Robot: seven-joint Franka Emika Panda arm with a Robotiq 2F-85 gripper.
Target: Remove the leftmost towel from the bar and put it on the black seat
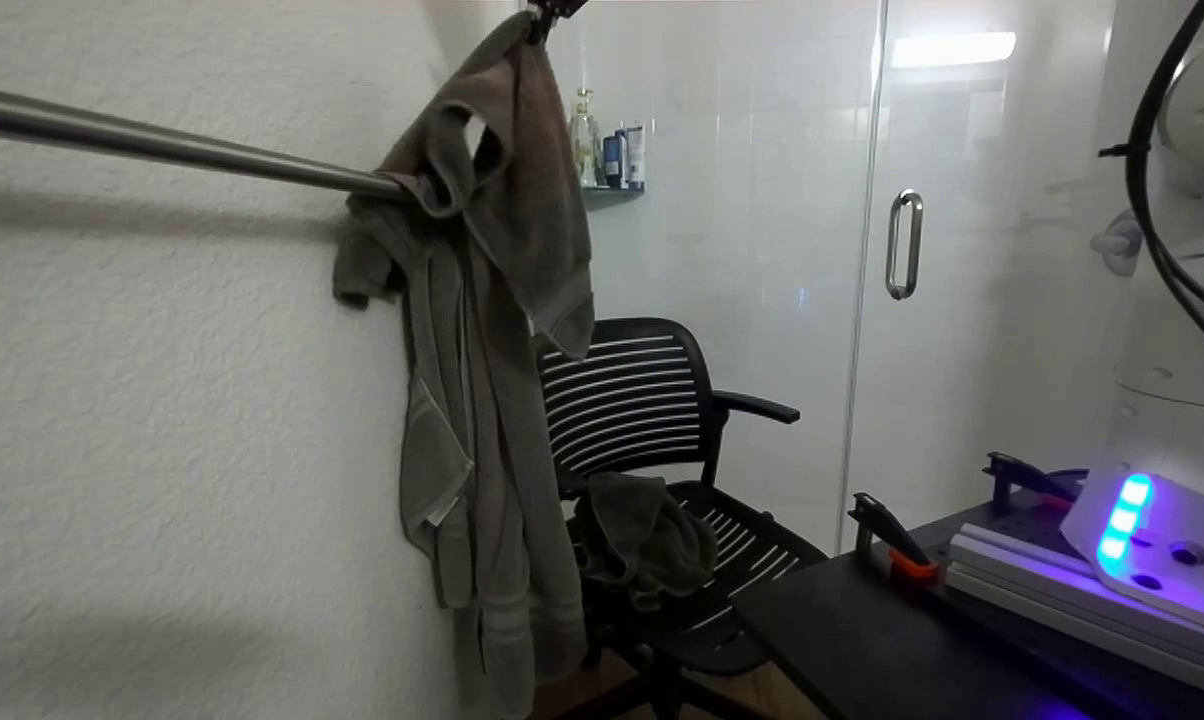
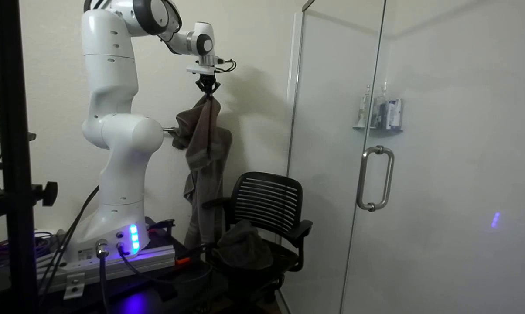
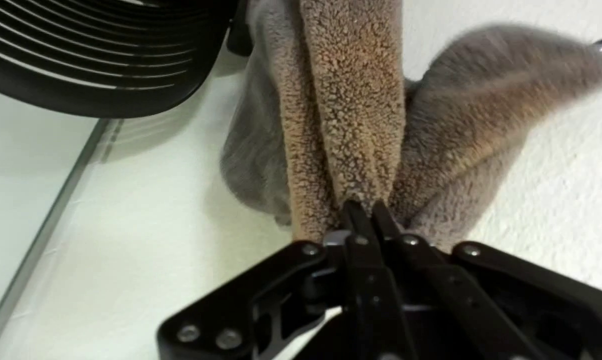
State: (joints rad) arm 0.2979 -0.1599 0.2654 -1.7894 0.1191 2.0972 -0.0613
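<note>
My gripper [image 2: 208, 92] is shut on the top of the brown-grey towel [image 2: 201, 139] and holds it above bar height. The fingertips [image 3: 365, 205] pinch a fold of the towel [image 3: 353, 100] in the wrist view. In an exterior view the towel [image 1: 547, 200] hangs from the gripper [image 1: 542, 28], with a lower part still against the end of the bar [image 1: 202, 150]. A paler grey, longer towel [image 1: 507, 520] hangs below and behind it; how the two overlap at the bar is hidden. The black seat [image 1: 752, 550] stands below, with a bunched dark grey towel [image 1: 647, 540] on it.
The chair's slatted back [image 2: 267, 198] and armrests rise beside the hanging towels. A black table [image 1: 812, 620] with clamps carries the robot base. A glass shower door with a metal handle [image 1: 904, 245] and a shelf of bottles [image 1: 612, 187] are behind. The wall runs along the bar.
</note>
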